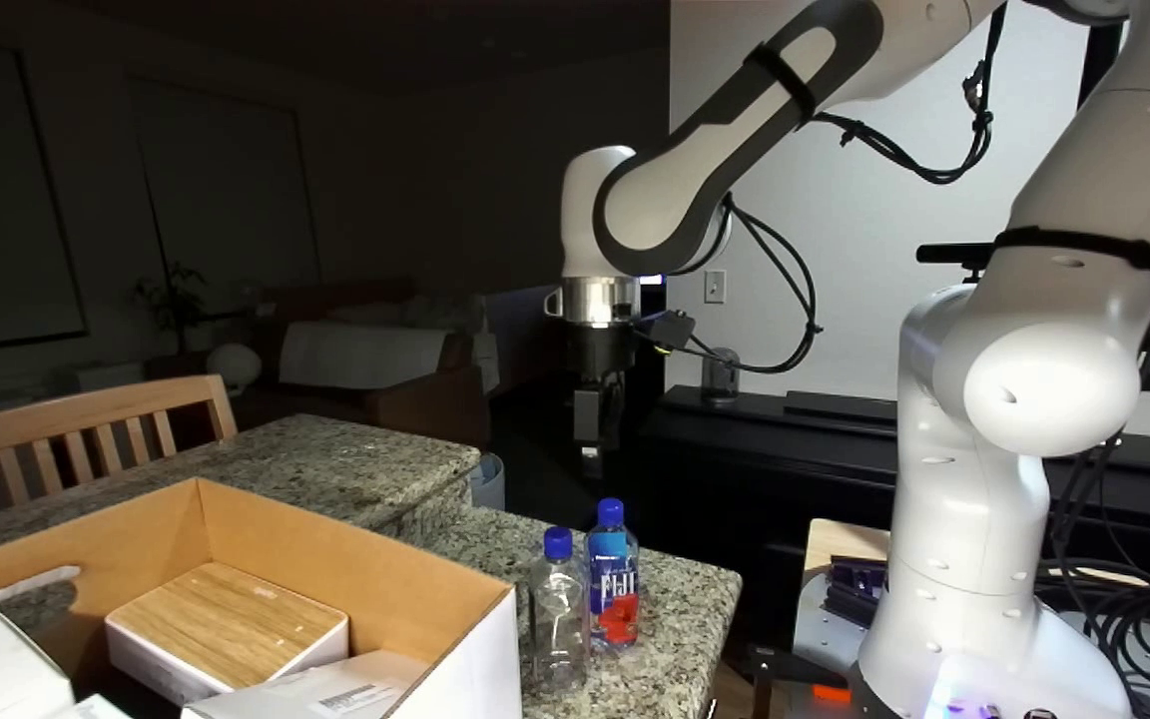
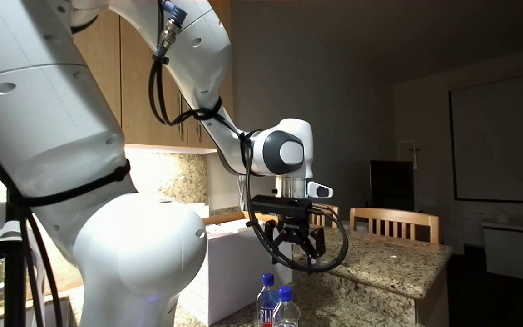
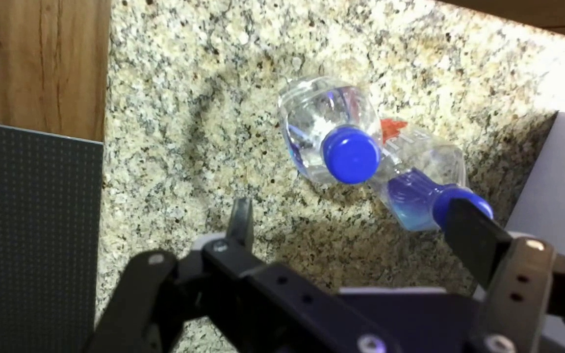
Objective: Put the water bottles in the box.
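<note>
Two small clear plastic bottles with blue caps stand upright, close together, on the granite counter. One bottle has a red-and-blue label. The other bottle shows no label facing the exterior cameras. The box, tan inside and white outside, stands beside them with its top open. My gripper points down above the bottles, fingers apart and empty. In the wrist view one finger overlaps the labelled bottle's cap. The bottles' bases are cut off in an exterior view.
A wood-topped box and white boxes lie inside the box. A raised granite ledge rises behind the bottles, with a wooden chair beyond. The lower counter ends near the bottles.
</note>
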Robot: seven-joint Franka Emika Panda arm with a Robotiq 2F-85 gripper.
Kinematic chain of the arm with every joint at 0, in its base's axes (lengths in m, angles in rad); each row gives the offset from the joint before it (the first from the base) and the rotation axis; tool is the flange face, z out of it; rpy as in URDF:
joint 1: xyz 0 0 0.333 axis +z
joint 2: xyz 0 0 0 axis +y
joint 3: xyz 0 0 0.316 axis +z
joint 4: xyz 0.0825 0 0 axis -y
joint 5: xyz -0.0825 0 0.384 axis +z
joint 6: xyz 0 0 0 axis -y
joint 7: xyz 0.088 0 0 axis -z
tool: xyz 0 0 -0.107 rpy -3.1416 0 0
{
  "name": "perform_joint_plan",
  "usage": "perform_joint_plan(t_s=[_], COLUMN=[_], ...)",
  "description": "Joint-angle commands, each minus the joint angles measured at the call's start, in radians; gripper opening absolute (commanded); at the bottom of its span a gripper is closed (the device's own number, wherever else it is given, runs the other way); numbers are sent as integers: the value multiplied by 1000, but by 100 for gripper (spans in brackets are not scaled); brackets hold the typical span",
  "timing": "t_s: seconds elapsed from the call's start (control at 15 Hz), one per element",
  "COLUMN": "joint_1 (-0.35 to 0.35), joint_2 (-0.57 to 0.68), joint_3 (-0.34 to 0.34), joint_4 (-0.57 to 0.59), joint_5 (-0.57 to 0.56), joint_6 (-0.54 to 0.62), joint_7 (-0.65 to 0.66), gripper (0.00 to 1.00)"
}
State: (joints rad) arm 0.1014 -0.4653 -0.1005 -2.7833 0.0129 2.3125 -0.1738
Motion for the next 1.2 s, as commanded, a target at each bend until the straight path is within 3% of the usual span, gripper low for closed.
perform_joint_plan(t_s=[0.0, 0.47, 1.13], joint_1=[0, -10, 3], joint_2=[40, 30, 235], joint_3=[9, 21, -4], joint_4=[1, 5, 14], joint_5=[35, 32, 174], joint_6=[61, 40, 44], joint_7=[-42, -14, -108], gripper=[100, 100, 100])
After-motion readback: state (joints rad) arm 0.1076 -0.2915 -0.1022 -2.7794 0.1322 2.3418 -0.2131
